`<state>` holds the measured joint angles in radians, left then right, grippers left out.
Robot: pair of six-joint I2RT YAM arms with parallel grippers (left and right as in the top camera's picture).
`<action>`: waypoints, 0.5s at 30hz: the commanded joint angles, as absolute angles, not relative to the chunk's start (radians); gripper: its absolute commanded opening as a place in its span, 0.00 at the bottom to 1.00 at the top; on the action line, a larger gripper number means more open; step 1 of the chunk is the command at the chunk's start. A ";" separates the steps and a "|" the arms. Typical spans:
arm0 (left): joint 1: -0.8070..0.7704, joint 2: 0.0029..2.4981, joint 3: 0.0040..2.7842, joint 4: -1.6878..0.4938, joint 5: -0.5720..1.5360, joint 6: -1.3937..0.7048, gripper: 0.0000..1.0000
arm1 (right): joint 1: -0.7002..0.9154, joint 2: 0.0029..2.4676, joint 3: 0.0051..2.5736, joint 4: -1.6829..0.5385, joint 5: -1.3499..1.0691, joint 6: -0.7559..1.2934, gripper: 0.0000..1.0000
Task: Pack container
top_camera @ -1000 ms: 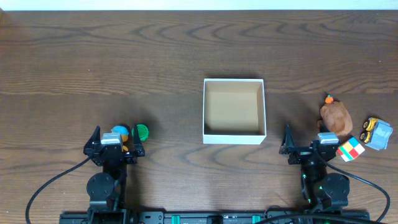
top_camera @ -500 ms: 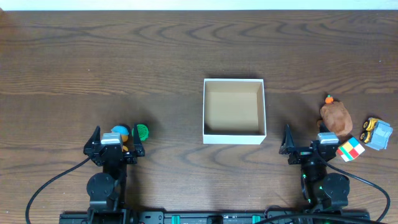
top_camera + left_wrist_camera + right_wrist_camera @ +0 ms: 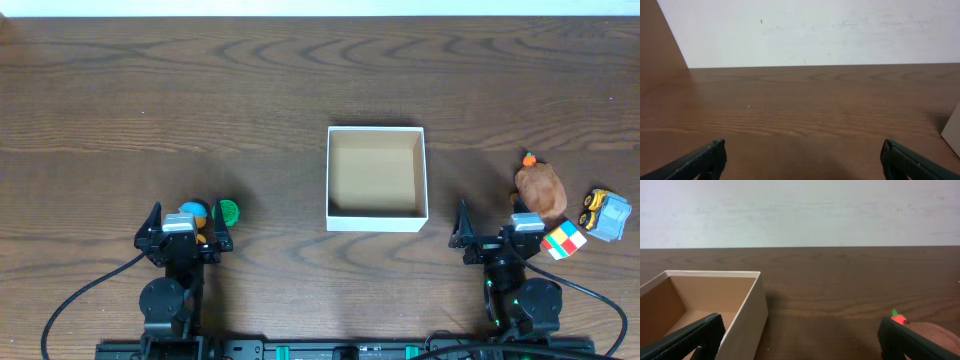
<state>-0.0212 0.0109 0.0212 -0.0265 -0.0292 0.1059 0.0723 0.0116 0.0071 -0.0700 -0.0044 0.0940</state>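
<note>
At the near edge, the left gripper (image 3: pixel 802 152) and the right gripper (image 3: pixel 800 330) both stand with their black jaws spread wide, holding nothing. A small blue-and-orange toy (image 3: pixel 192 211) shows partly under the left one, with a round green piece (image 3: pixel 229 211) just to its right. Right of the right gripper lie a chequered cube (image 3: pixel 563 240), a fuzzy brown plush (image 3: pixel 541 188) and a yellow-blue toy truck (image 3: pixel 605 213). Farther in, mid-table, sits the container (image 3: pixel 377 222), square white-walled cardboard with a tan inside, on the dark grained wooden table (image 3: pixel 300 80).

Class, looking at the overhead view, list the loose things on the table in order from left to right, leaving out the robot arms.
blue-and-orange toy → green toy → container → brown plush toy → multicoloured cube → yellow-and-blue toy truck
</note>
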 commanded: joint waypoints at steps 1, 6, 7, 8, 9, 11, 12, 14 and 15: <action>-0.016 0.005 0.004 -0.069 -0.044 0.116 0.98 | 0.060 0.005 0.006 -0.075 -0.013 0.081 0.99; -0.016 0.005 0.004 -0.069 -0.044 0.115 0.98 | 0.059 0.012 0.006 -0.072 -0.016 0.108 0.99; -0.016 0.005 0.004 -0.069 -0.043 0.115 0.98 | 0.060 0.012 0.006 -0.073 -0.023 0.112 0.99; -0.016 0.005 0.004 -0.069 -0.043 0.115 0.98 | 0.060 0.016 0.006 -0.072 -0.039 0.112 0.99; -0.016 0.005 0.004 -0.068 -0.043 0.115 0.98 | 0.060 0.020 0.006 -0.071 -0.052 0.111 0.99; -0.016 0.005 0.004 -0.026 -0.041 0.039 0.98 | 0.060 0.032 0.016 -0.079 -0.057 0.111 0.99; -0.016 0.005 0.007 -0.007 -0.041 -0.050 0.98 | 0.060 0.041 0.024 -0.081 -0.056 0.110 0.99; -0.016 0.009 0.031 -0.027 -0.036 -0.125 0.98 | 0.059 0.068 0.046 -0.079 -0.049 0.106 0.99; -0.016 0.018 0.053 -0.052 -0.026 -0.138 0.98 | 0.059 0.093 0.066 -0.079 -0.048 0.091 0.99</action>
<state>-0.0212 0.0113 0.0219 -0.0204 -0.0296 -0.0074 0.0723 0.0540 0.0154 -0.0772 -0.0315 0.0978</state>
